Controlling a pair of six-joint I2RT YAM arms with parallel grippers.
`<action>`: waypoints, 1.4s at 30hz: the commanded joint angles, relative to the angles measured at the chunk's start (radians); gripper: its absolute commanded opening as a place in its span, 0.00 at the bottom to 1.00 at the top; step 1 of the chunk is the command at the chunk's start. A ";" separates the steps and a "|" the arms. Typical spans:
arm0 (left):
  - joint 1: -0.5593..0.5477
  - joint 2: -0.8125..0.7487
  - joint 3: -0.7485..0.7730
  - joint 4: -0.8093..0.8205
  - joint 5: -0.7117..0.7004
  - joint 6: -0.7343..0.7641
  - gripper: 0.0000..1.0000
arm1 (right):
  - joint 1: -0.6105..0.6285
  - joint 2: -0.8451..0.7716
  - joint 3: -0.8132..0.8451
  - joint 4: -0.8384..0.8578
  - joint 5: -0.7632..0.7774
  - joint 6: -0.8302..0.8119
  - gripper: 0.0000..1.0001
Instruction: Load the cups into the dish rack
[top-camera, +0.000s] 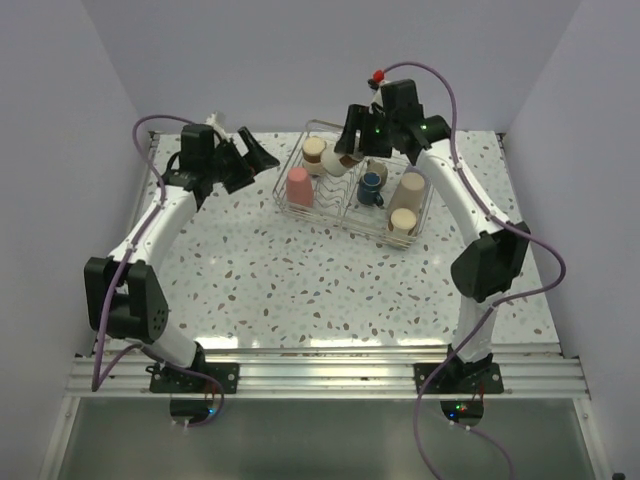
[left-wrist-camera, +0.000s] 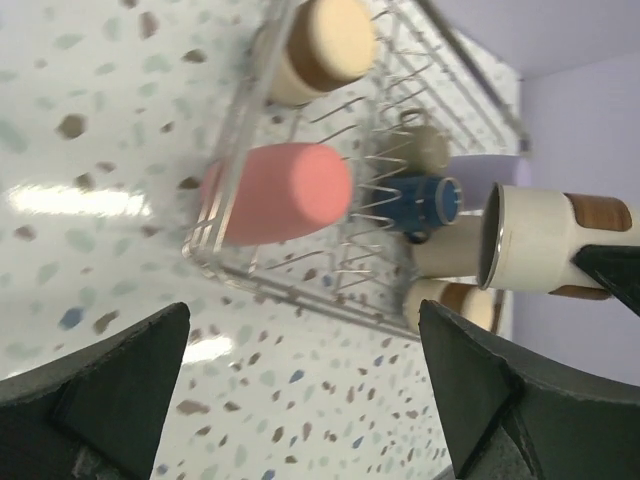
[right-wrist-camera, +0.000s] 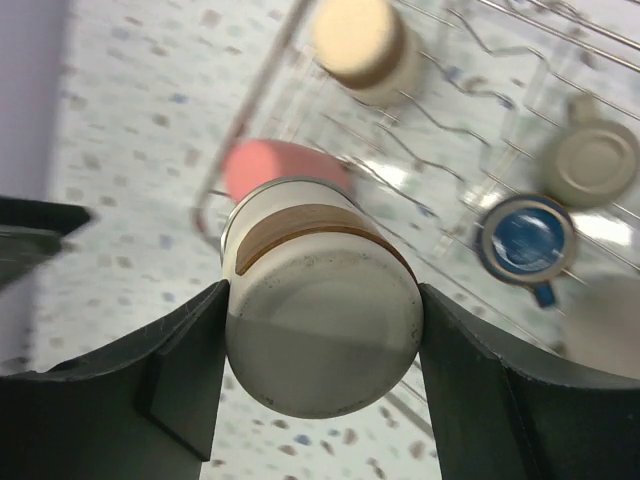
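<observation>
The silvery wire dish rack stands at the far middle of the table. In it are a coral-pink tumbler, a beige cup, a dark blue handled mug and two beige cups at the right. My right gripper is shut on a cream cup with a brown band. It holds the cup on its side above the rack's back middle. My left gripper is open and empty, left of the rack.
Walls close in the table at the back and on both sides. The speckled tabletop spreads in front of the rack. A grey-beige cup lies behind the mug. My left gripper's finger shows at the right wrist view's left edge.
</observation>
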 joint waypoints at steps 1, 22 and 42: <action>0.011 -0.065 0.050 -0.242 -0.205 0.149 1.00 | 0.028 -0.053 -0.088 -0.120 0.299 -0.159 0.00; 0.024 -0.126 0.039 -0.302 -0.305 0.261 1.00 | 0.086 -0.078 -0.424 0.035 0.492 -0.167 0.00; 0.071 -0.194 -0.024 -0.310 -0.303 0.288 1.00 | 0.099 -0.009 -0.406 0.047 0.466 -0.132 0.44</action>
